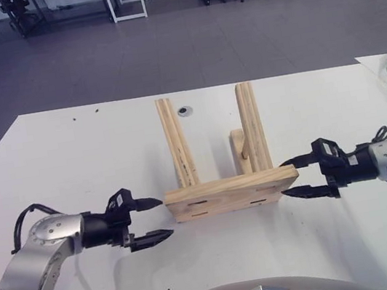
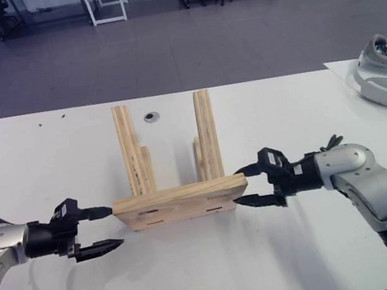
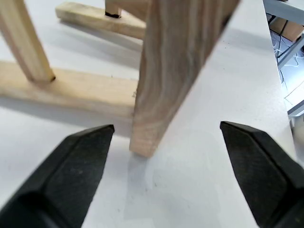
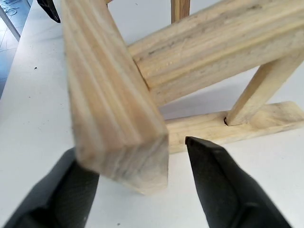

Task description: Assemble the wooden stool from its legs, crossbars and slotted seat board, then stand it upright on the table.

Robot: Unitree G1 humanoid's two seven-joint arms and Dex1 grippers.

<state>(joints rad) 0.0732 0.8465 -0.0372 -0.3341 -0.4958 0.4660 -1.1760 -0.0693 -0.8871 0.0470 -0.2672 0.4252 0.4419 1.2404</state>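
Parted end effector [image 3: 167,126] before seat board [image 3: 180,57]

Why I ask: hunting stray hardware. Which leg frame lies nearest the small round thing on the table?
The left leg frame: the small round thing lies just beside its far end, while the right leg frame lies farther off.

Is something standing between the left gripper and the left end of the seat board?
Nothing visible does. The open left gripper sits just off the left end of the seat board, with only bare table between them.
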